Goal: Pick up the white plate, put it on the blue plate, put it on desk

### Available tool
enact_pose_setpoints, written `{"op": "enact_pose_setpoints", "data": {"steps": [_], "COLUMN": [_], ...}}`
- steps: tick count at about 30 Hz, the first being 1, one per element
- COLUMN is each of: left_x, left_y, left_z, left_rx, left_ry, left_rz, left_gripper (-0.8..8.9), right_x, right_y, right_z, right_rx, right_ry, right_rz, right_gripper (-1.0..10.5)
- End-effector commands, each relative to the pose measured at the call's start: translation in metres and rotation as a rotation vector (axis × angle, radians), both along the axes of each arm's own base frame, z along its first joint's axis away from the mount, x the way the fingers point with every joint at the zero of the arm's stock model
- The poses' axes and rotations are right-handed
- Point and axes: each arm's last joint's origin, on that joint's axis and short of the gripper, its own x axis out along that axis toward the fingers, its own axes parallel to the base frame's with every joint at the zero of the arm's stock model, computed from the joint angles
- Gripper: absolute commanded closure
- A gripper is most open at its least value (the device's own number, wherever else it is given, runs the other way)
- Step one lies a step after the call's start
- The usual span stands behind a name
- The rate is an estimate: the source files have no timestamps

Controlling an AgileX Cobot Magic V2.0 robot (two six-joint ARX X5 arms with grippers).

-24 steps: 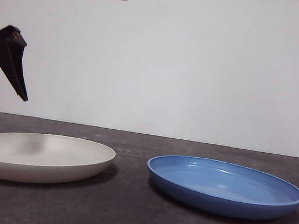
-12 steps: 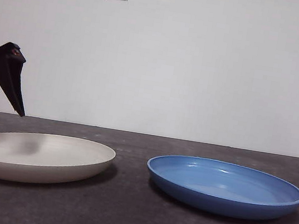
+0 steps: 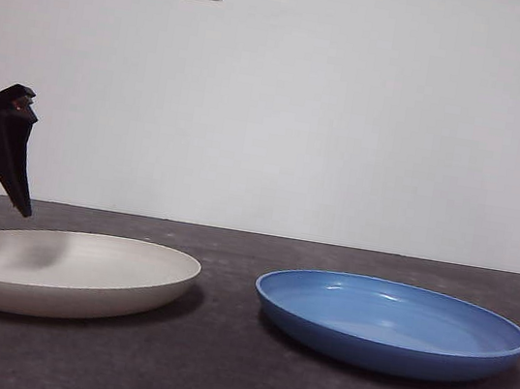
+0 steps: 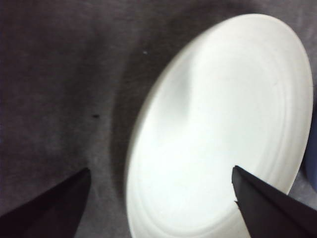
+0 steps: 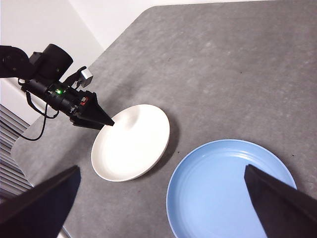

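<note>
Here, nearest you, the white plate (image 3: pixel 63 270) and the blue plate (image 3: pixel 391 323) lay flat on the desk (image 3: pixel 212 383), side by side and apart. Your left gripper (image 4: pixel 161 198) hung above the white plate's outer edge, jaws spread wide with that rim between them. The right gripper (image 5: pixel 163 208) waited high, jaws also apart. You should have judged the plate stiff, smooth and probably slippery, light enough for one arm; the raised rim was the only place to pinch it.
</note>
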Motion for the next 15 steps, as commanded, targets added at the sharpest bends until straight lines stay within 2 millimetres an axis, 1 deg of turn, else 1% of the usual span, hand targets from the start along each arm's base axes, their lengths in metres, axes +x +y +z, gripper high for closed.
{"op": "enact_pose_setpoints", "data": {"steps": [1,3,8,12,15], "left_x": [0.0058,0.0059,0.0059,0.0058,0.0053], "left_y": [0.0002,0.0003,0.0005,0.0007,0.0007], "left_z": [-0.004,-0.0042,-0.0061,-0.0072,-0.0075], "left_rx": [0.007,0.012,0.025,0.03,0.033], "left_ry": [0.001,0.002,0.012,0.02,0.026], "left_rz": [-0.012,-0.011,-0.01,-0.008,-0.009], "left_gripper": [4.58,5.18,5.54,6.64,7.02], "right_x": [0.0,0.0,0.0,0.0,0.0], "right_y": [0.0008,0.0008,0.0008,0.0007,0.0007], "right_z": [0.0056,0.0056,0.0056,0.0056,0.0056], "right_rx": [-0.003,-0.003,-0.003,-0.002,-0.002], "right_ry": [-0.028,-0.028,-0.028,-0.027,-0.027], "right_rz": [0.009,0.009,0.009,0.009,0.009], "right_gripper": [2.4,2.4,2.4,2.4,2.4]}}
